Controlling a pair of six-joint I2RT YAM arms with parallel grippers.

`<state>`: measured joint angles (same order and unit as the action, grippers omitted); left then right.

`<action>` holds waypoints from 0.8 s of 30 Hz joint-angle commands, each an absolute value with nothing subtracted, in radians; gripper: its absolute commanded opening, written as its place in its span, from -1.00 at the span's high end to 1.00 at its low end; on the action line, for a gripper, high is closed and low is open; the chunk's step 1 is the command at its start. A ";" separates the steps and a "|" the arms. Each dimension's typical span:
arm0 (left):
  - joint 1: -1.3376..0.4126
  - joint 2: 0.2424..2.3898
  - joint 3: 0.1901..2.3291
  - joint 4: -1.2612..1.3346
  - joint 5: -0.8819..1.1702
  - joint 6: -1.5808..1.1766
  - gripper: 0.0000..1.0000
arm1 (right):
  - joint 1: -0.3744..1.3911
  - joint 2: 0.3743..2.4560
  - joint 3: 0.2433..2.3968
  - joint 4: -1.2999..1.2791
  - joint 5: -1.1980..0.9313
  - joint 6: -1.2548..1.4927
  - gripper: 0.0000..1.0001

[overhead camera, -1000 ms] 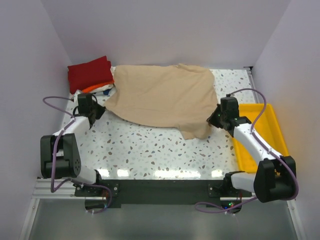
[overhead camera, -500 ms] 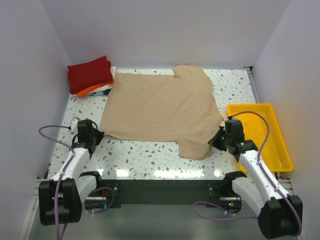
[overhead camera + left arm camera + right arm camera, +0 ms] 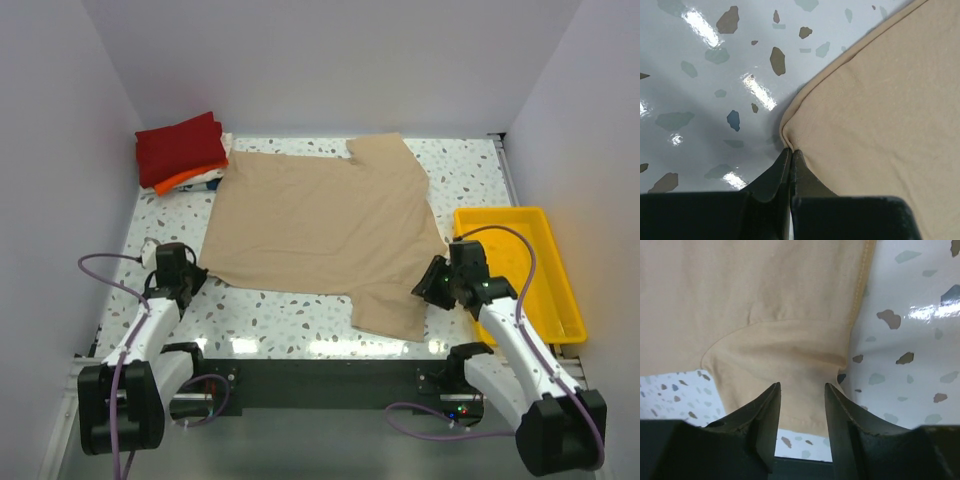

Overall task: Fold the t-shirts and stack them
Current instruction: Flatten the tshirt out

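Operator: Where's the tan t-shirt (image 3: 320, 230)?

Spotter: It lies flat and unfolded over the middle of your bench (image 3: 290, 312). Its far sleeve (image 3: 383, 152) points to the back wall. Its near sleeve (image 3: 390, 310) lies toward the front edge, right of centre.

Operator: And the left gripper (image 3: 195, 272)?

Spotter: It sits low at the shirt's near left corner. In your left wrist view the two fingers (image 3: 771, 179) are pressed together with no gap. The rounded corner of the cloth comes right up to their tips, nipped there as far as I can see.

Operator: The right gripper (image 3: 428, 286)?

Spotter: It is low at the right side of the near sleeve. Your right wrist view shows its fingers (image 3: 765, 415) parted a narrow way, with the sleeve lying beneath and beyond them. Speckled bench shows in the gap nearest the camera, and the gripper grips nothing.

Operator: The other shirts?

Spotter: They are folded and stacked in the far left corner. The dark red shirt (image 3: 180, 148) is on top, the orange shirt (image 3: 178, 181) peeks out under it, and a bit of the white shirt (image 3: 207, 183) shows at the stack's right. The tan t-shirt's far left edge is just beside that stack, and I cannot tell whether they touch. The yellow tray (image 3: 552, 290) sits on the right side of the bench, and your right arm reaches over its near left part.
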<state>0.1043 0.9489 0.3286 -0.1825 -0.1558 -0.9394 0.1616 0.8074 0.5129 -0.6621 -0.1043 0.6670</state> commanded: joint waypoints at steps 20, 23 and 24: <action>0.110 0.995 0.347 -0.064 -0.094 -0.920 1.00 | 0.325 0.782 0.462 -0.802 0.040 0.813 0.03; 0.110 1.006 0.338 -0.054 -0.091 -0.926 1.00 | 0.373 0.808 0.445 -0.814 0.041 0.828 0.03; 0.110 1.011 0.337 -0.054 -0.091 -0.928 1.00 | 0.380 0.808 0.436 -0.816 0.026 0.827 0.02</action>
<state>0.1043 1.0004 0.3290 -0.1101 -0.0963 -0.9314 0.3584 0.7986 0.4614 -0.7689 0.0093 0.7860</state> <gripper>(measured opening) 0.019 0.488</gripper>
